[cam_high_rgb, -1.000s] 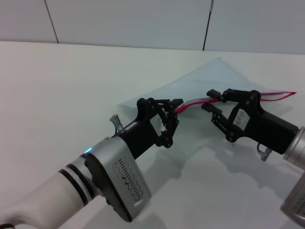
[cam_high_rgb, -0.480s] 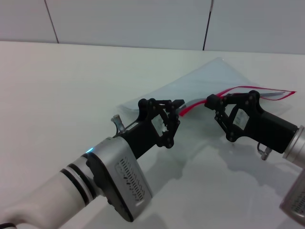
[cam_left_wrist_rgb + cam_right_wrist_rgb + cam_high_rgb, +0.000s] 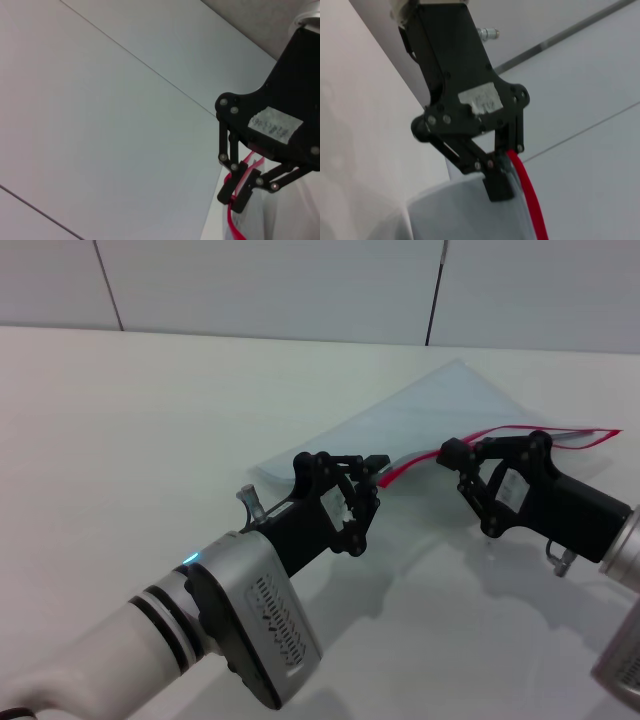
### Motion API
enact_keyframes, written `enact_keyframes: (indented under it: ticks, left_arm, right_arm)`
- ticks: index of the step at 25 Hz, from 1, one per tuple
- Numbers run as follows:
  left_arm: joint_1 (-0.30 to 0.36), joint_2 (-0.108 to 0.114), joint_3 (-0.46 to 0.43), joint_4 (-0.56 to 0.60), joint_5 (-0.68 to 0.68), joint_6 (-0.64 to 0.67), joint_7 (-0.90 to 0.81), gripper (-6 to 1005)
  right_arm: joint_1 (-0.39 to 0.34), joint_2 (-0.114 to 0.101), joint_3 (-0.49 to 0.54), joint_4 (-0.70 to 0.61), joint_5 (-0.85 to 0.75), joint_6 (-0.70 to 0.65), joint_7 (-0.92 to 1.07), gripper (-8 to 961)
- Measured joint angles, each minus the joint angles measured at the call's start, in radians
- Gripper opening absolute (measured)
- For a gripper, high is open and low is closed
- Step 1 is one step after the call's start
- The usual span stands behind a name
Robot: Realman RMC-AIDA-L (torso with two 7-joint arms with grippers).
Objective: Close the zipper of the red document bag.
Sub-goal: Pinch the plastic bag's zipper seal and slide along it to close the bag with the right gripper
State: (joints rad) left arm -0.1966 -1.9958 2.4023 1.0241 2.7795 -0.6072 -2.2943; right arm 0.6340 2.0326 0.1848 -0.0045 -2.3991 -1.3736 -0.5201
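The red document bag [image 3: 440, 400] is held up off the white table by its zipper edge, a translucent pale pouch. Its red zipper [image 3: 545, 429] runs along the near long edge. My left gripper [image 3: 372, 472] is shut on the bag's near-left zipper end. My right gripper [image 3: 450, 452] is shut on the zipper a short way along it. The left wrist view shows the left gripper clamped on the red strip [image 3: 231, 220]. Seen from the right wrist, the right gripper pinches the bag edge beside the zipper [image 3: 530, 200].
The white table [image 3: 150, 420] spreads wide to the left and front. A pale panelled wall [image 3: 300, 280] stands behind it. Both forearms cross the near part of the table.
The right gripper shifted slightly right along the zipper, then closed on it. The red strip stayed off the table at the right end. The left gripper barely moved.
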Motion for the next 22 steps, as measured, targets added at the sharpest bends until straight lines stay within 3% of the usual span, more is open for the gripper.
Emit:
enact_keyframes:
  ticks: [12,22]
  left_arm:
    - [0.0,0.002,0.003,-0.001,0.0,-0.002,0.001,52]
    - [0.0,0.003,0.013,-0.001,0.0,-0.006,0.001,53]
  right_arm:
    - [-0.023,-0.001,0.128,-0.046,0.002,0.083,0.0,93]
    - [-0.022,-0.001,0.397,-0.093,0.002,0.251,-0.052,127]
